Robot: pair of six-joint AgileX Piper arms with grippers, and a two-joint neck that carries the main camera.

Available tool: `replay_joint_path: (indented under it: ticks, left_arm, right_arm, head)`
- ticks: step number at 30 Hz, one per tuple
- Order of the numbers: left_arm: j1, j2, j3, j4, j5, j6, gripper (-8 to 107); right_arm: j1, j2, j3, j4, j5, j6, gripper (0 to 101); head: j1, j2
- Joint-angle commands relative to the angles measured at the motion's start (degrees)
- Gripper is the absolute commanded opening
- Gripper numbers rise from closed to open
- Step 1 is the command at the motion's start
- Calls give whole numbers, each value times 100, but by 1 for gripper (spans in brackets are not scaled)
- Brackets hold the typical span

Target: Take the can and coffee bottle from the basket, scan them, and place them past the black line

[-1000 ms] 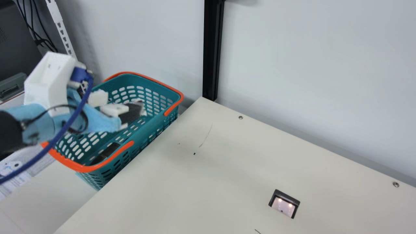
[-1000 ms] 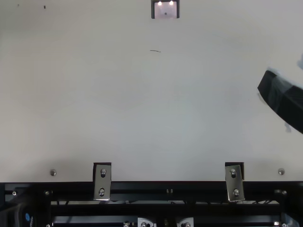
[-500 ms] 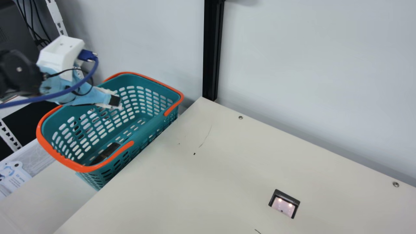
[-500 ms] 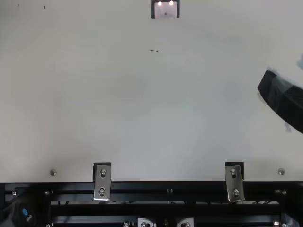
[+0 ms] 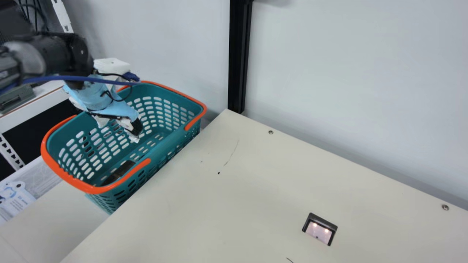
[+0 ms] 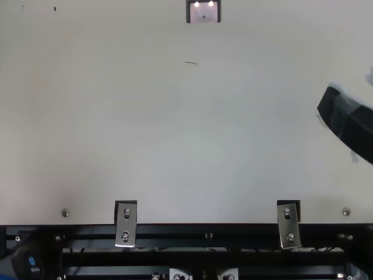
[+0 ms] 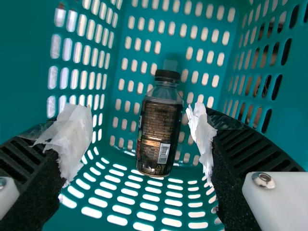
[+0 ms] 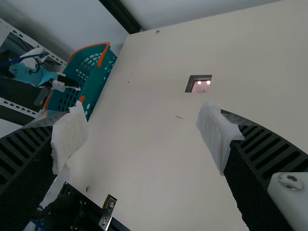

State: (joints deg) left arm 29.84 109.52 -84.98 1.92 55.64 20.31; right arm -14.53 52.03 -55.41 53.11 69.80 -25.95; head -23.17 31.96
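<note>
at nine o'clock in the main view the left claw (image 7: 140,138) hangs at the mouth of the teal basket (image 5: 86,187), fingers spread wide around nothing, while the right claw (image 8: 143,137) gapes empty over the table (image 5: 219,215). the capped coffee bottle (image 7: 160,130) should be moderately light, smooth enough to slip and a little yielding, so the robot would do best to pinch it firmly around its labelled middle, clear of the cap. it is inside that slotted basket, toward six o'clock of it, upright or lying being hard to tell.
</note>
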Motion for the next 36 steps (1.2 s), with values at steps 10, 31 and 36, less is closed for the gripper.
replay_joint_path:
  ticks: [10,31,36]
  left_arm:
    - [-58,1461,-1022,-94,603,158,90]
    - [-95,2382,-962,41,243,299,90]
    - [-81,2418,-839,85,105,326,90]
  right_arm:
    - [0,0,0,0,0,0,101]
    - [0,0,0,0,0,0,101]
    - [0,0,0,0,0,0,101]
  head:
    - [-177,97]
    - [-177,97]
    - [-177,97]
